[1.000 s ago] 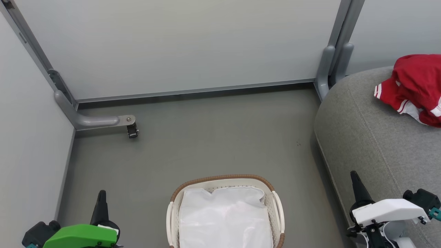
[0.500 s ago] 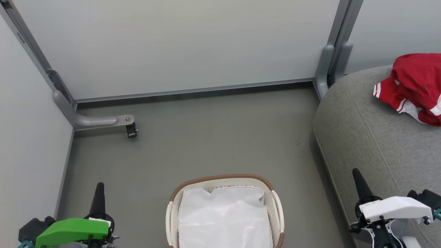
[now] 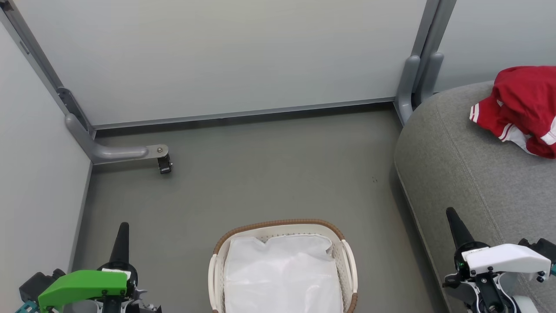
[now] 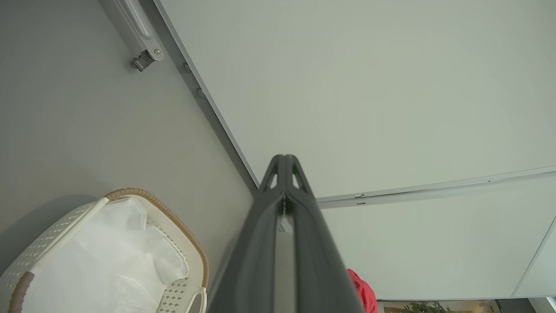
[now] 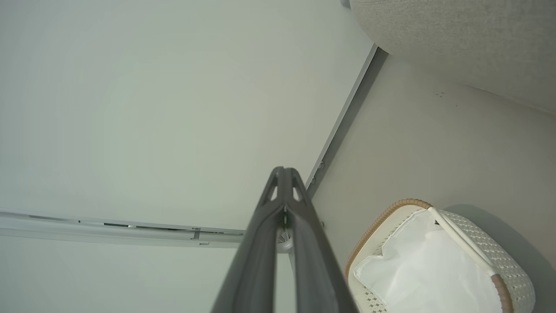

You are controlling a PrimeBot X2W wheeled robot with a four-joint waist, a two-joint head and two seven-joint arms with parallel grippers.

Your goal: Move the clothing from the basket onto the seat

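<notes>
The clothing point(image 3: 519, 108) is seen lying crumpled on the seat point(image 3: 469, 174), near its far end and well apart from the basket point(image 3: 278, 225). The basket is set on the floor point(image 3: 260, 174) between the two arms, and nothing red is made out in it; a white liner cloth point(image 3: 282, 274) is spread inside. The left claw point(image 3: 122, 232) and the right claw point(image 3: 452, 217) are both pressed together with nothing pinched, and each is held clear of basket and seat. The transfer is judged to be not yet done, as far as can be seen; the clothing is judged to be still left to put in the basket.
</notes>
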